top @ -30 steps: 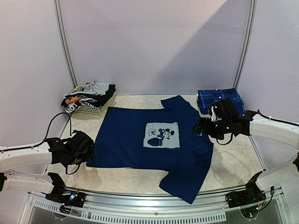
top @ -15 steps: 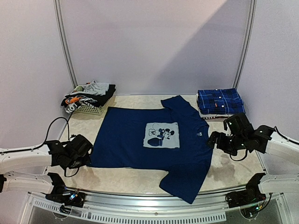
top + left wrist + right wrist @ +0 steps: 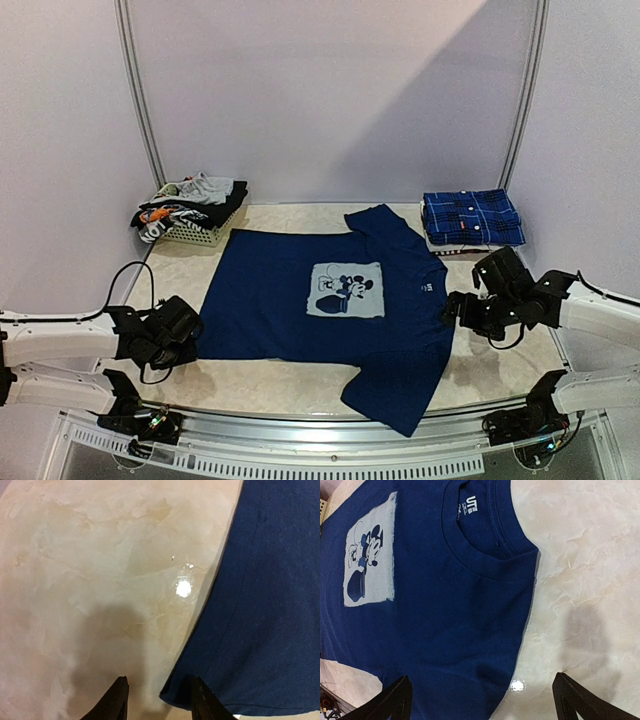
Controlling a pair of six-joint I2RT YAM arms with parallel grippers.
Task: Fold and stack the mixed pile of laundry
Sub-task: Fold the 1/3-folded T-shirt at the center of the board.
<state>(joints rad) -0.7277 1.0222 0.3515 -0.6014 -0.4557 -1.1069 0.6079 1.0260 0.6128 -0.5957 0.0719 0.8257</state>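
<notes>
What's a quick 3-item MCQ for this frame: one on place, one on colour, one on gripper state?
1. The folded plaid shirt lies on the table at: A near left; B far right; C centre.
2. The spread T-shirt is: A grey; B orange; C navy.
3. The right gripper is: A open, empty; B shut on a sleeve; C shut on the hem.

1 B: in the top view it sits by the far right corner.
2 C: the cloth is dark blue in every view.
3 A: its jaws stand wide apart, pinching nothing.
</notes>
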